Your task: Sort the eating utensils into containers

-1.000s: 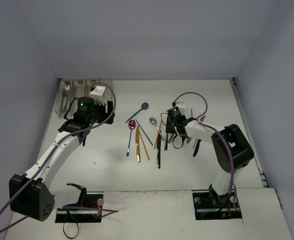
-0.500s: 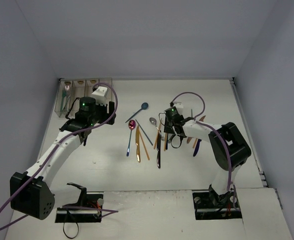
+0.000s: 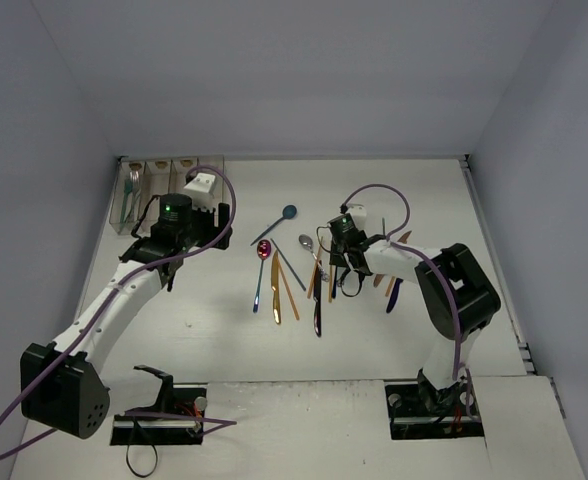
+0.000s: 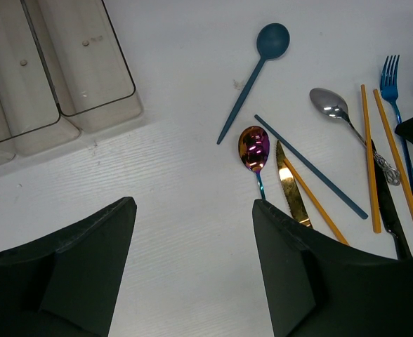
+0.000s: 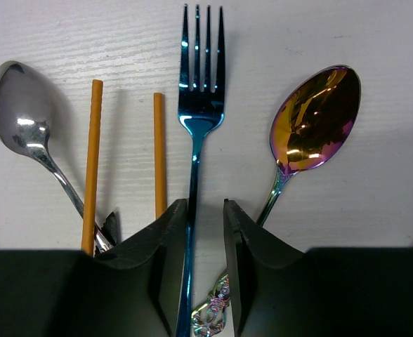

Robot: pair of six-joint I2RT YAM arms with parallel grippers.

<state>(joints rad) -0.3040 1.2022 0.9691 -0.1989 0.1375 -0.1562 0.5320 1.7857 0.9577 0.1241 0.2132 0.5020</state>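
1. Our right tool (image 5: 205, 203) stands low over the bench (image 4: 178, 175), its jaws narrowly apart around the handle of the blue fork (image 5: 199, 105). The handle lies against the left finger (image 5: 168, 232), and a gap shows to the other finger.
2. Just beside the fork lie two orange sticks (image 5: 159, 147), then a silver spoon (image 5: 17, 105). An iridescent spoon (image 5: 315, 119) lies on the other side.
3. Our left tool (image 4: 192, 203) hangs partly open and holds nothing.
4. Beyond it lie another iridescent spoon (image 4: 254, 149), a gold knife (image 4: 291, 189) and a teal spoon (image 4: 263, 63).
5. The containers (image 4: 97, 119) sit at the far left corner, well apart from the scattered utensils.
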